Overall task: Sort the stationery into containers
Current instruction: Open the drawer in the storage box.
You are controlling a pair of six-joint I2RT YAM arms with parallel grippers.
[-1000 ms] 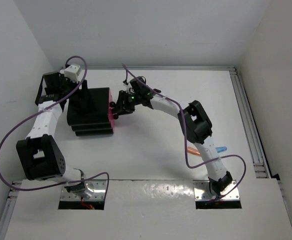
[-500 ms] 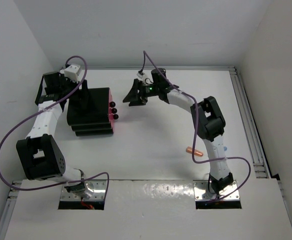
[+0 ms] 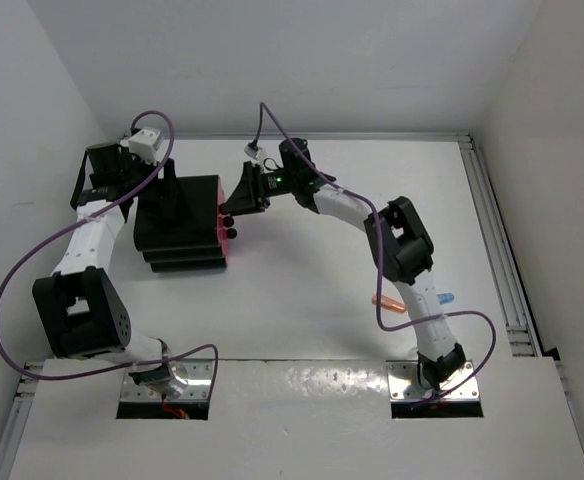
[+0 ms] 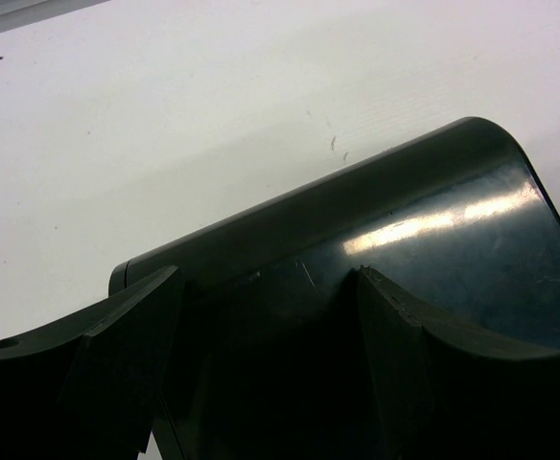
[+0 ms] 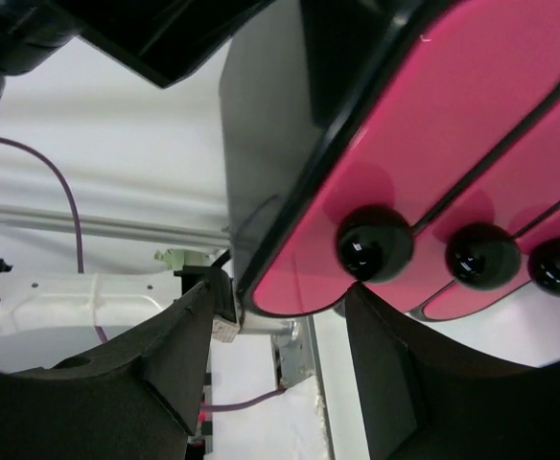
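Note:
The containers are a black stepped box (image 3: 177,225) with pink drawer fronts (image 3: 221,228) and round black knobs (image 3: 230,222), at the table's left. In the right wrist view the pink fronts (image 5: 453,125) and three knobs take up the upper right part. My right gripper (image 3: 236,203) (image 5: 280,307) is open, its fingertips just in front of the top drawer's knob, not around it. My left gripper (image 3: 166,190) (image 4: 266,287) is open over the box's black top (image 4: 433,220). An orange highlighter (image 3: 387,303) and a light-blue one (image 3: 444,298) lie near the right arm's base.
White walls close in at the left, back and right. A metal rail (image 3: 497,250) runs along the table's right edge. Purple cables (image 3: 12,270) loop off both arms. The right arm's elbow (image 3: 402,240) stands over the highlighters.
My right gripper drew back from the drawer knobs to the right, then returned to them, now slightly farther back than at first. The left arm and the box have not moved.

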